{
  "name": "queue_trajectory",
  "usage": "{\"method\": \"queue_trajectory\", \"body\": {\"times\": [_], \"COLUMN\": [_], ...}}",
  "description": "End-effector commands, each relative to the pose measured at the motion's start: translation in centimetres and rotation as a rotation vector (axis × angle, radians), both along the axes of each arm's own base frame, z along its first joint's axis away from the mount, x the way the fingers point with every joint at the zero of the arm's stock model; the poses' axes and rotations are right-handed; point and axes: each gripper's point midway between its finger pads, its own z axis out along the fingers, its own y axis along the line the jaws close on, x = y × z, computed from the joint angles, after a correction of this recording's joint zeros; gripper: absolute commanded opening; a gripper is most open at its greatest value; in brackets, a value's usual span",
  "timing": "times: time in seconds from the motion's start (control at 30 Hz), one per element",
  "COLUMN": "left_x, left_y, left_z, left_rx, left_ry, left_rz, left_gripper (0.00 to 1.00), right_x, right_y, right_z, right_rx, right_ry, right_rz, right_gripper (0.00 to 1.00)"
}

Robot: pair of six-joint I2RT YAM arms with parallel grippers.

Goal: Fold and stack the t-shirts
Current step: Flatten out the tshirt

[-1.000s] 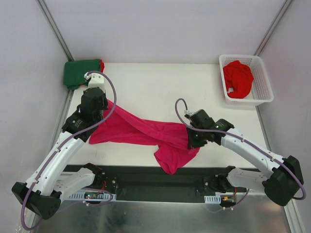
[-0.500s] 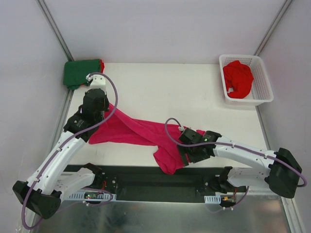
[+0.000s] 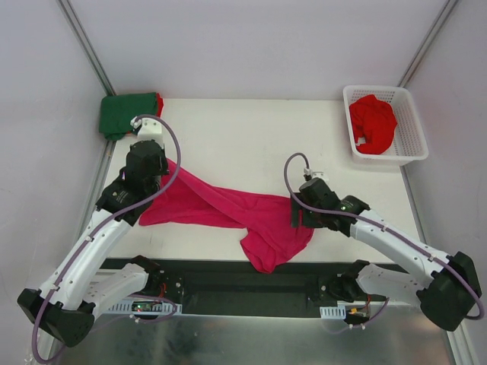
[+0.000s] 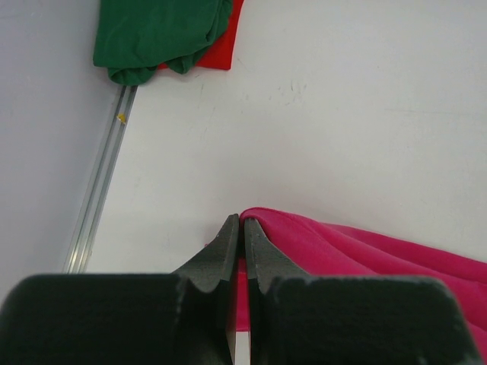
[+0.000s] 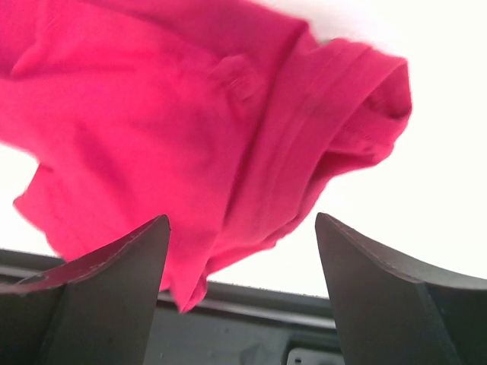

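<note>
Likely the spreading step. Left gripper jaws clamp the soft magenta-pink cloth t-shirt; right gripper jaws apart, bunched hem ahead of them. Next: close on that hem.

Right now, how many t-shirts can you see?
4: pink shirt mid-table; green shirt, far-left corner; red shirt under it; second red shirt in the basket. More may be hidden.

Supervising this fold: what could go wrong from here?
The left gripper pinches only an edge of the pink t-shirt, so a pull might slip it. The open right gripper hovers over bunched cloth and may catch several layers. One corner overhangs the table's near edge and could slide off.
</note>
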Motion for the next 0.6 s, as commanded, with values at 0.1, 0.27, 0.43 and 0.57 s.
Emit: {"method": "queue_trajectory", "body": {"times": [0.1, 0.27, 0.43, 0.57], "left_x": [0.0, -0.3, -0.4, -0.5], "left_y": [0.0, 0.3, 0.4, 0.6], "left_z": [0.6, 0.5, 0.4, 0.4], "left_rx": [-0.039, -0.034, -0.03, -0.024], "left_ry": [-0.027, -0.028, -0.029, -0.028], "left_rz": [0.006, 0.013, 0.017, 0.021], "left_gripper": [0.0, 0.0, 0.0, 0.0], "right_x": [3.3, 4.0, 4.6, 4.9], "right_y": [1.7, 3.0, 3.5, 3.7], "right_z": [0.4, 0.9, 0.1, -0.8], "right_rx": [0.153, 0.193, 0.194, 0.194], "right_ry": [-0.041, -0.041, -0.021, -0.014], "right_rz": [0.095, 0.144, 0.149, 0.149], "right_gripper": [0.7, 0.59, 0.54, 0.52]}}
